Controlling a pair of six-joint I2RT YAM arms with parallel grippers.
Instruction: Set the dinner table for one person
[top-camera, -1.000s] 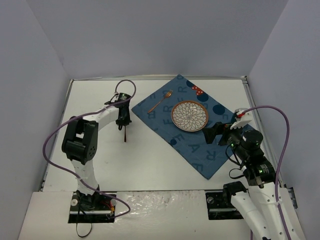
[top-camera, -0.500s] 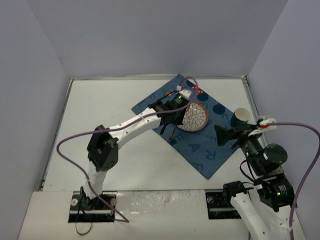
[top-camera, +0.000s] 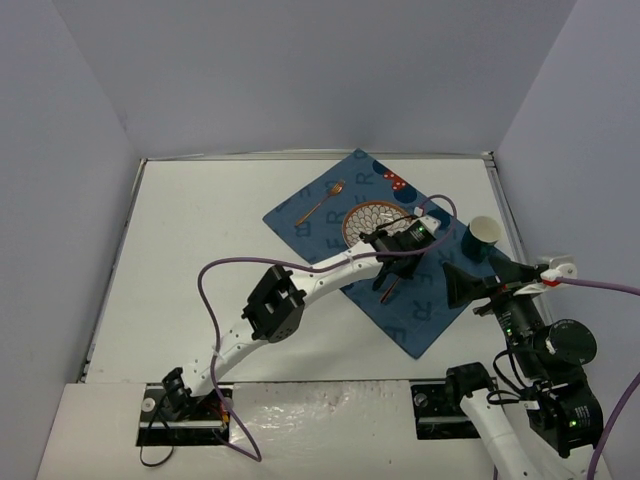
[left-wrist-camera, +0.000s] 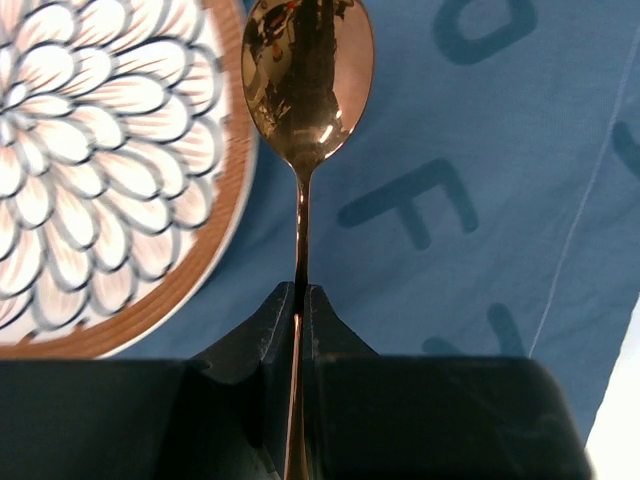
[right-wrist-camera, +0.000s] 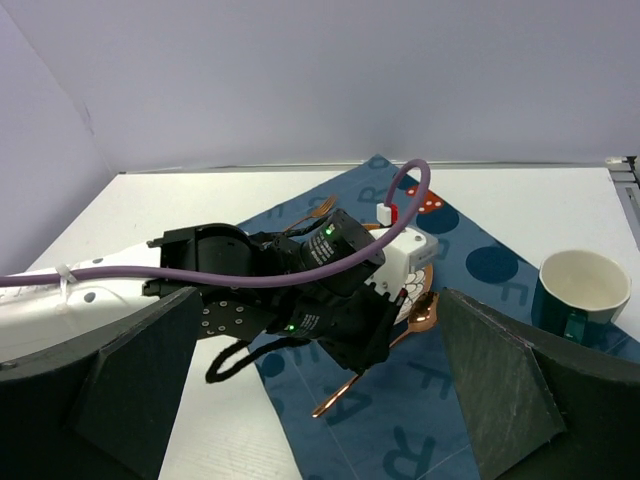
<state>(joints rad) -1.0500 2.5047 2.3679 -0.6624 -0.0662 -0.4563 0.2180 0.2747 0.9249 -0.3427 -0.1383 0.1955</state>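
My left gripper (top-camera: 392, 272) is shut on the handle of a copper spoon (top-camera: 388, 291) and holds it tilted, low over the blue letter mat (top-camera: 420, 310), just right of the patterned plate (top-camera: 366, 217). In the left wrist view the spoon bowl (left-wrist-camera: 308, 75) points forward from the closed gripper (left-wrist-camera: 300, 296), with the plate (left-wrist-camera: 100, 180) to its left. A copper fork (top-camera: 322, 202) lies left of the plate. A teal cup (top-camera: 482, 238) stands upright at the mat's right corner. My right gripper (top-camera: 463, 286) is open and empty, near the cup. The white dinner table (top-camera: 200, 230) lies under it all.
The right wrist view shows the left arm's black body (right-wrist-camera: 330, 290), its purple cable (right-wrist-camera: 250, 275), the spoon (right-wrist-camera: 425, 312), the cup (right-wrist-camera: 583, 290) and the mat (right-wrist-camera: 470, 400) between my open fingers (right-wrist-camera: 510, 390). Grey walls enclose the table on three sides.
My left arm swung from the table's left side across the plate to its right side, carrying the spoon. My right arm drew back to the right, and the cup came into view.
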